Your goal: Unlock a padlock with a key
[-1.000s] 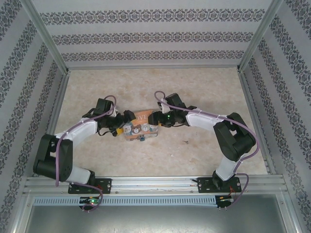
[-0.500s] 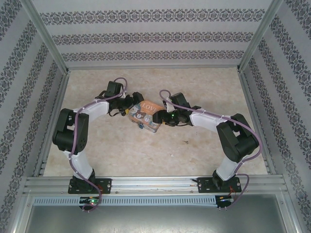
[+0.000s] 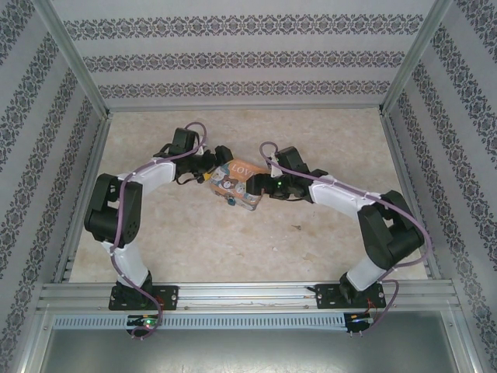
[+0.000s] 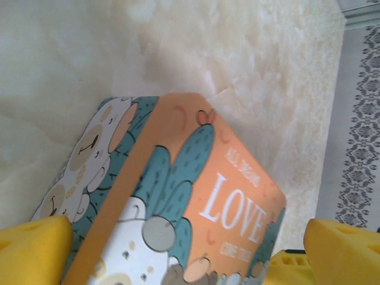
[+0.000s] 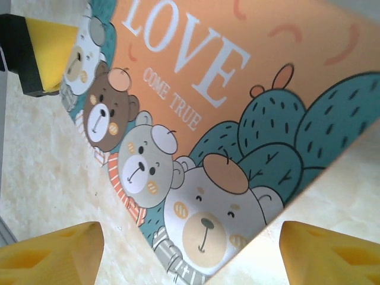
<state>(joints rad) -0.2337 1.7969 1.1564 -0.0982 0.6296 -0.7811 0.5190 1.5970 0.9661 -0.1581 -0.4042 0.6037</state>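
Table (image 3: 311, 256): beige marbled top; patterned walls (image 3: 233, 58) on three sides.
Box (image 3: 237, 183): orange-teal "LOVE" tin w/ cartoon bears; lies mid-table btwn the two arms; long axis slanted, one end far-left, other near-right; lid faces up.
Padlock (image 3: 231, 201): tiny blue spot at the box's near long edge; touching or just beside it, can't tell which; shackle too small to make out from the top view.
L gripper (image 4: 190, 252): reaches in from the left to the box's far-left end; jaws spread wide apart; box end sits btwn the yellow fingertips (image 4: 35, 249); that tip looks right up against the bear-print side wall; other tip stands clear of the box w/ bare table btwn; not clamped.
R gripper (image 5: 190, 255): comes in from the right at the box's near-right end; jaws apart; a lid corner w/ a white bear pokes btwn the two yellow tips; table shows on both sides of the corner, so neither tip touches; nothing gripped.
Cross-view: R wrist cam catches one yellow pad (image 5: 44, 44) of the L gripper, on its black finger, beside the bear-print side at the box's other end.
Arms: L elbow raised near the left wall; R elbow out toward the right wall; purple cables (image 3: 116, 233) run along both.
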